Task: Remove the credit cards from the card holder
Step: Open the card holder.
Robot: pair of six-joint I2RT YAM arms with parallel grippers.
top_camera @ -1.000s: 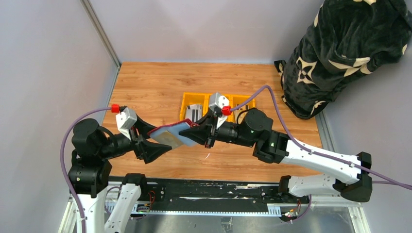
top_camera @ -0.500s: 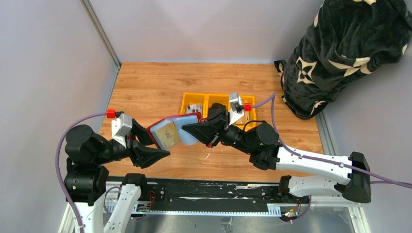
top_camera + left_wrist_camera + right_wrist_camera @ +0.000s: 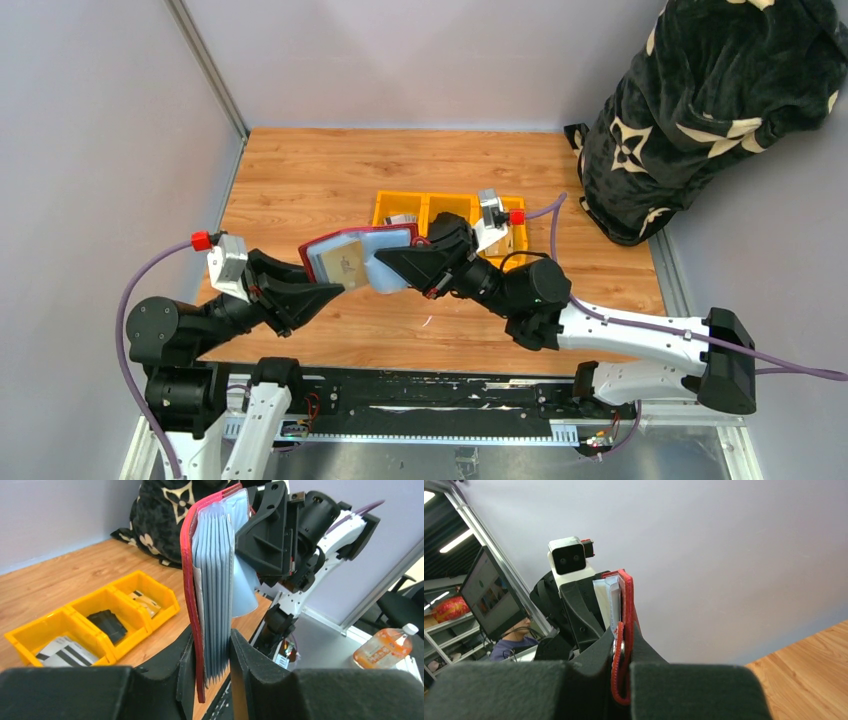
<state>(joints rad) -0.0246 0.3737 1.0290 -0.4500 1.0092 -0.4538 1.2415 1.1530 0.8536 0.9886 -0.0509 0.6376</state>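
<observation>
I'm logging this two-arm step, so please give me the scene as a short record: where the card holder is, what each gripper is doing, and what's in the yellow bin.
card holder: open, held in the air above the table, clear sleeves fanned
left gripper: closed on the sleeves and red cover
right gripper: shut on the red cover's edge
visible in holder: one tan card in a sleeve
yellow bin: three compartments, one thing each: striped card, black item, brownish card
</observation>
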